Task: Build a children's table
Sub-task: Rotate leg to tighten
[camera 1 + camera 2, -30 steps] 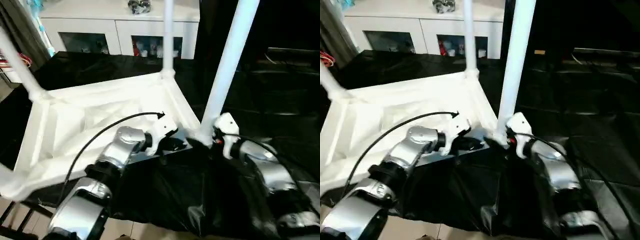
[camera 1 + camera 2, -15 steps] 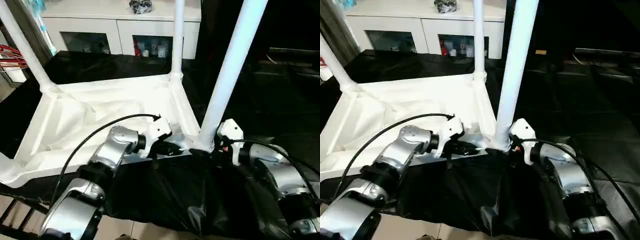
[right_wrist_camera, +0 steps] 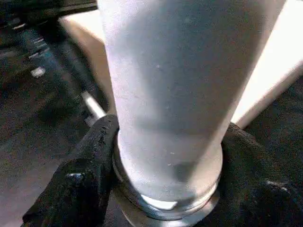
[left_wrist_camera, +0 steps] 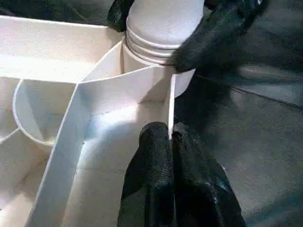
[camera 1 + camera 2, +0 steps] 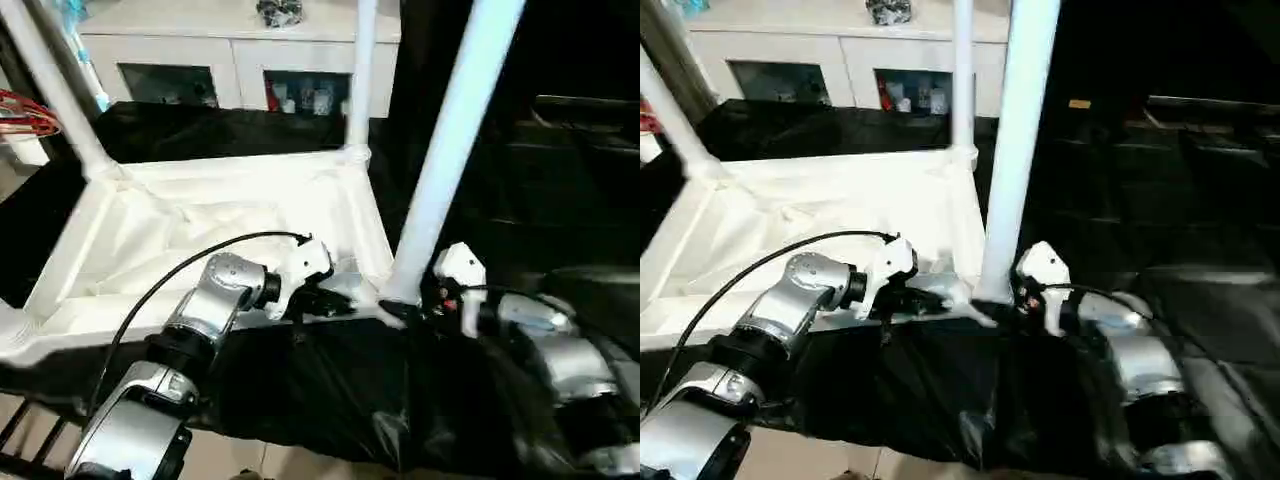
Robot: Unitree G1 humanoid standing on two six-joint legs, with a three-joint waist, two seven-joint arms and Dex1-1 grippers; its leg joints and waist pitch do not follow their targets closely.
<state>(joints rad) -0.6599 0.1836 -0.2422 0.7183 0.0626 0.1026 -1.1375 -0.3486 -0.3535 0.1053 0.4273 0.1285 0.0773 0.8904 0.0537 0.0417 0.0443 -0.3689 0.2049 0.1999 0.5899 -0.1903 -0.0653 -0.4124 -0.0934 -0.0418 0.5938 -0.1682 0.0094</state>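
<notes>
The table (image 5: 200, 240) lies upside down on the black surface (image 5: 560, 200). My right end effector (image 3: 165, 189) clasps the near-right leg (image 5: 445, 160) at its base; my left end effector (image 4: 170, 142) pinches the rim there. Light, stiff, slick plastic, I judge: grip low.

Looks like a lived-in room at home, not a lab. White cabinet (image 5: 240, 70) along the back wall, glass-fronted compartments with small colourful items inside, some clutter on top. Work surface draped in black plastic sheeting (image 5: 330, 400). Pale tiled floor (image 5: 230, 460) at the near edge.
</notes>
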